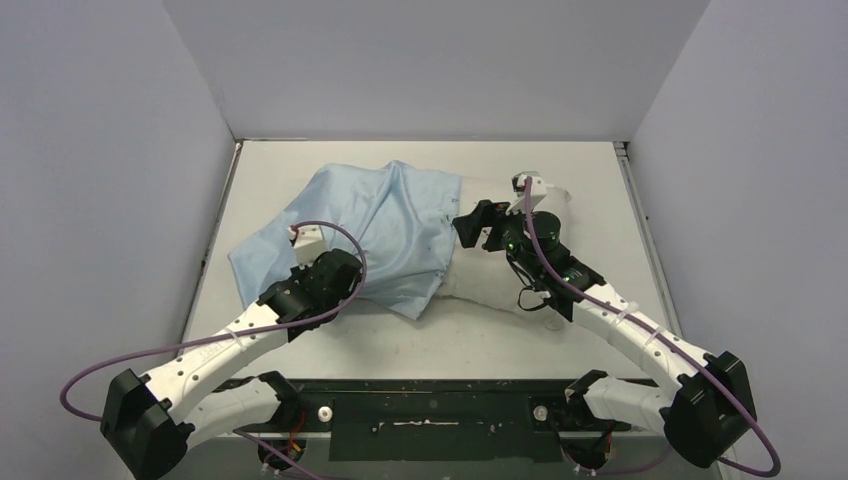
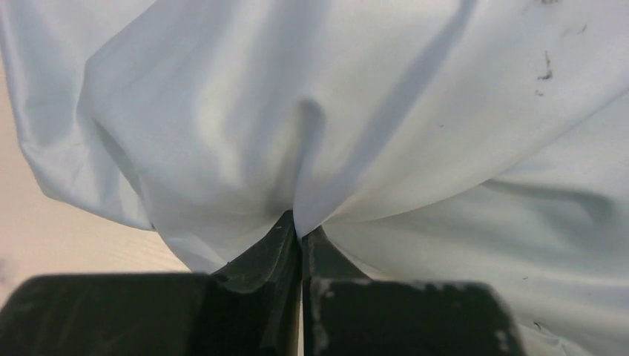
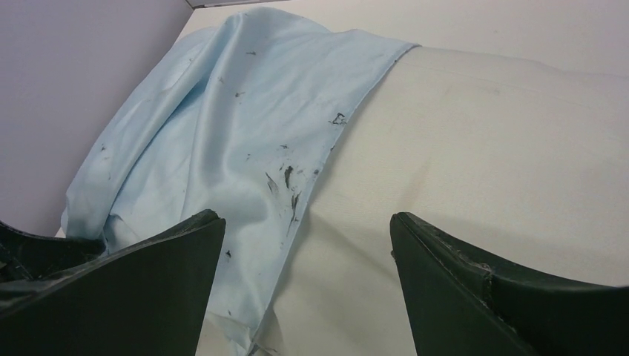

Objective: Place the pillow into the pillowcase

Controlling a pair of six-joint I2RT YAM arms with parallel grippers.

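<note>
The pillowcase (image 1: 350, 235) covers the left part of the pillow (image 1: 478, 283), with dark smudges (image 3: 285, 178) near its hem. The left gripper (image 2: 300, 236) pinches a pillowcase fold; the right gripper (image 3: 305, 220) gapes wide over the pillow.

The left arm (image 1: 215, 345) stretches low and forward from its base, the left gripper (image 2: 300, 233) pinched tight on a fold of the pillowcase (image 2: 371, 111); the right arm (image 1: 630, 325) reaches in, the right gripper (image 3: 305, 219) spread wide
</note>
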